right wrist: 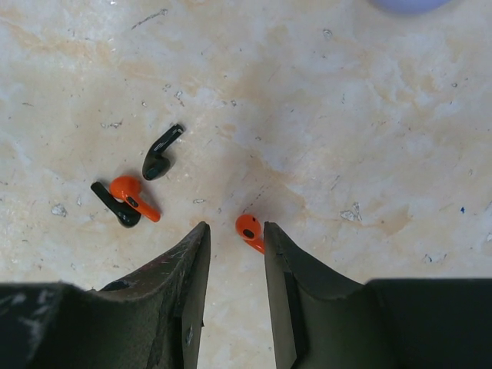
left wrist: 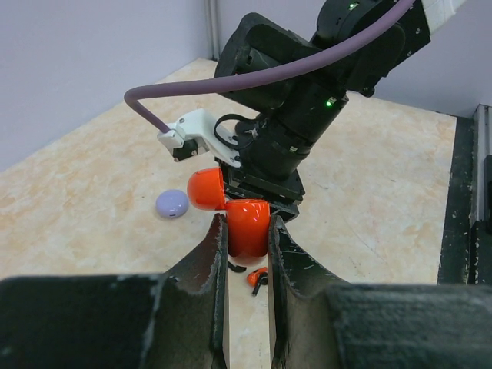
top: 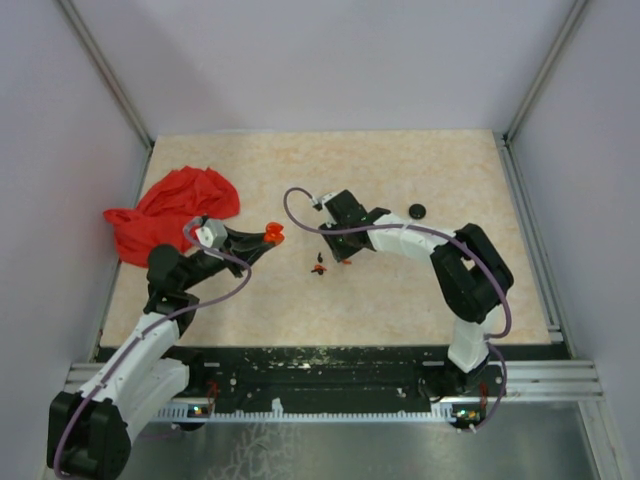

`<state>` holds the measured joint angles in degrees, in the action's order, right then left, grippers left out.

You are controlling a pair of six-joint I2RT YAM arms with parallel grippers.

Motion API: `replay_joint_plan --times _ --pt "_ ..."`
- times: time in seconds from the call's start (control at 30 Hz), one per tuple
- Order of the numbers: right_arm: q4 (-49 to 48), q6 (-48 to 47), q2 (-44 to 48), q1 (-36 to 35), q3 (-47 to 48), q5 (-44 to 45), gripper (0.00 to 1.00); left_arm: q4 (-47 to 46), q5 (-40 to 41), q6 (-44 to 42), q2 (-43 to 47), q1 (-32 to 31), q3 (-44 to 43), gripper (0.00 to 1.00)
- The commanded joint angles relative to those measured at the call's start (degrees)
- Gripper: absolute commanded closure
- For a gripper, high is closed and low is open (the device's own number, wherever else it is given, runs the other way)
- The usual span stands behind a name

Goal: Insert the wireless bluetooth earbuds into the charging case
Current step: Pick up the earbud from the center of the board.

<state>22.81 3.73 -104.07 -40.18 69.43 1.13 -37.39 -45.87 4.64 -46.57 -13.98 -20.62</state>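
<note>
**Case clenched in my left pincer, one orange earbud between the open fingers of my right**

My left pincer (left wrist: 247, 223) is clenched on the orange charging case (left wrist: 247, 240). The two fingers press its sides and hold it above the table (top: 420, 160). The lid of the case is swung open and tilts to one side.

My right pincer (right wrist: 234, 228) points down at the table. Its fingers are apart and it is grasping nothing. An orange earbud (right wrist: 247, 229) lies on the table between the fingertips, closer to one finger. Its stem goes behind that finger, and I cannot tell if they touch.

Three more earbuds lie nearby, outside my fingers. A black earbud (right wrist: 160, 154) lies alone. A second orange earbud (right wrist: 132, 194) lies across a second black earbud (right wrist: 115, 206).

A black disc (top: 417, 210) lies on the table beside my right arm. A red cloth (top: 165, 215) is crumpled at the left side.
</note>
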Motion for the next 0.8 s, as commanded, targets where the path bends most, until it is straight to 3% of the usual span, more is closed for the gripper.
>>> replay_joint_plan --times 0.0,0.53,0.77 --pt "0.12 1.16 -0.82 0.63 2.48 -0.24 0.65 -2.34 -1.61 -1.28 0.46 0.35 0.41 0.99" --pt "1.64 1.94 -3.81 0.69 3.17 -0.09 0.71 -4.77 -4.14 0.87 -0.39 0.35 0.50 0.99" --pt "1.85 1.95 -2.57 0.72 2.41 0.10 0.80 -6.53 -4.96 1.76 -0.91 0.35 0.98 0.99"
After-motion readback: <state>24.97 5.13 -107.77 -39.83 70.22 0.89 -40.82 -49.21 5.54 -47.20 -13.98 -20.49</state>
